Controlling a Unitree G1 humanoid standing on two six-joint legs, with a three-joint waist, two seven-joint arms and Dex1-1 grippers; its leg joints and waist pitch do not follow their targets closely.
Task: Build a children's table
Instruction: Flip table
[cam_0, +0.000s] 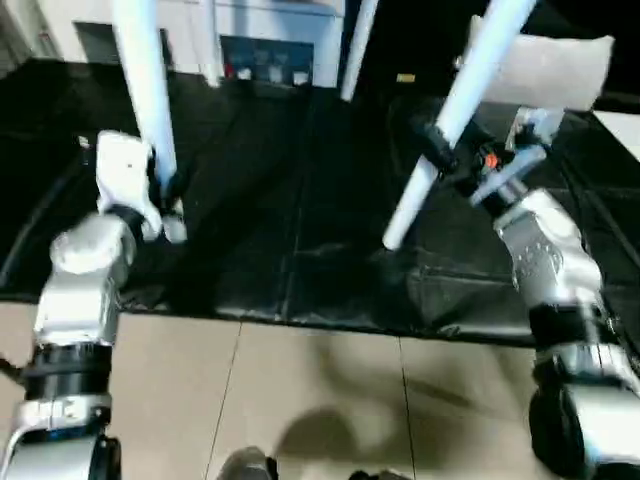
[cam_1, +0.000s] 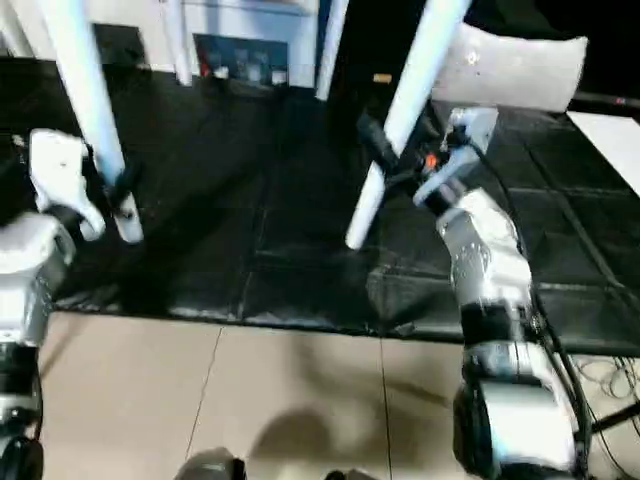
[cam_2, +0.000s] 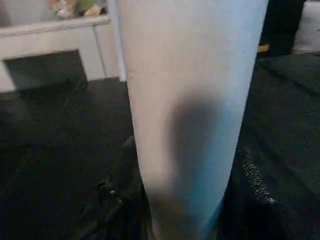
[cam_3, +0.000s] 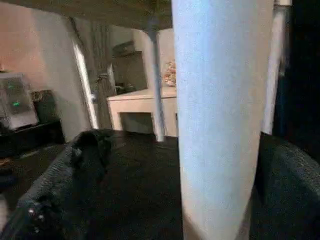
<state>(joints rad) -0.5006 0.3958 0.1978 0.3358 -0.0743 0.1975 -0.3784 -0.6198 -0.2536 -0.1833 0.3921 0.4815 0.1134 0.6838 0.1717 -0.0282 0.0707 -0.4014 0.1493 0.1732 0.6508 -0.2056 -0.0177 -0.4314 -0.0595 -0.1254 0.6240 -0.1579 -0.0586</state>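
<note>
The children's table stands leg-down over the black work table (cam_0: 300, 220). Its top's underside (cam_3: 100, 10) shows in the right wrist view. The front-left white leg (cam_0: 145, 90) runs almost upright. My left gripper (cam_0: 165, 190) is shut on it near its lower end, with black fingers (cam_2: 120, 190) pressed against both sides. The front-right leg (cam_0: 455, 110) leans, its tip (cam_0: 395, 238) low over the black cover. My right gripper (cam_0: 437, 150) straddles that leg with open jaws, and one finger (cam_3: 65, 175) stands clear of the tube. Two back legs (cam_0: 358, 50) rise behind.
A white cabinet (cam_0: 270, 50) stands behind the work table. A white bundle (cam_0: 550, 70) lies at the back right, with a white sheet (cam_0: 622, 130) beside it. The work table's front edge (cam_0: 300, 318) meets the beige tiled floor (cam_0: 300, 400).
</note>
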